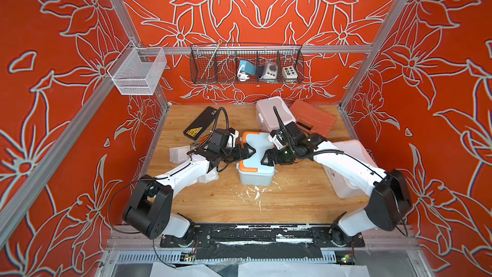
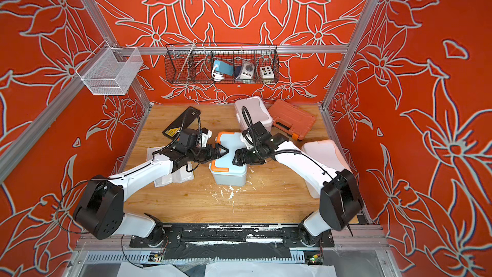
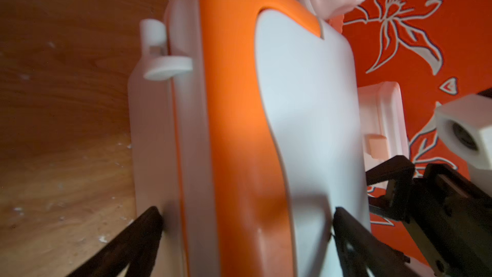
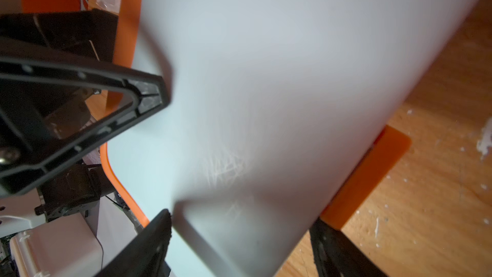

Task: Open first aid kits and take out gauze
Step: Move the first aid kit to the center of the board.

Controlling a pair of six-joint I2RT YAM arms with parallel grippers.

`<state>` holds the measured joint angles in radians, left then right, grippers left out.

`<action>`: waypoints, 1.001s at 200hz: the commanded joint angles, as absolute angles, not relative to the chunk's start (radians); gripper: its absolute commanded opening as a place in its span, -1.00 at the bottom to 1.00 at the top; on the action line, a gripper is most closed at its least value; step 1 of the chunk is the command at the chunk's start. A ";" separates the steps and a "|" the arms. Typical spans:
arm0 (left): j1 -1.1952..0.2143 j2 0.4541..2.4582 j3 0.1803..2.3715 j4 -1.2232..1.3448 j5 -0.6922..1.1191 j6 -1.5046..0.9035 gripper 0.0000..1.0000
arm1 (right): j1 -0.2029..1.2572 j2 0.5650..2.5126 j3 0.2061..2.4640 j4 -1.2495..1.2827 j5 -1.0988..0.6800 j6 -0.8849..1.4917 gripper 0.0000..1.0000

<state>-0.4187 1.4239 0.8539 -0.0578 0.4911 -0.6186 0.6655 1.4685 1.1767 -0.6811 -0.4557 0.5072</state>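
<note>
Wooden desk (image 1: 292,203) carries the white kit (image 1: 354,149) right of the blue kit (image 1: 255,178), which stands mid-desk, lid down. Just behind the blue kit sits the pink kit (image 1: 271,107). Over its lid the left gripper (image 1: 253,151) and right gripper (image 1: 265,157) reach from opposite sides, jaws spread wide, one finger above the lid, one beside the wall.

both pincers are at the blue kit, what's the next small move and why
Probably move the right pincer to the orange latch and flip it up: the blue kit looks shut, and the left pincer, open at its other side, can brace it.
</note>
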 commanded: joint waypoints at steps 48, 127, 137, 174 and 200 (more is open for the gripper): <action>-0.438 1.543 0.998 -0.041 0.638 -0.566 0.91 | 0.696 1.337 1.045 -0.506 -0.553 0.583 0.85; -0.366 1.620 1.098 -0.089 0.669 -0.544 0.92 | 0.753 1.188 1.055 -0.707 -0.350 0.561 0.88; -0.314 1.588 1.084 -0.124 0.646 -0.541 0.91 | 0.733 1.175 1.086 -0.770 -0.306 0.532 0.89; -0.255 1.417 1.035 -0.248 0.536 -0.504 0.93 | 0.593 1.187 1.176 -0.837 -0.284 0.439 0.89; -0.271 1.237 0.925 -0.299 0.500 -0.532 0.92 | 0.489 1.274 1.244 -0.801 -0.325 0.400 0.89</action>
<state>-0.2436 1.3773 1.0016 -0.2081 0.5423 -0.5358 0.5564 1.2026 1.1824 -0.7849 -0.3328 0.4717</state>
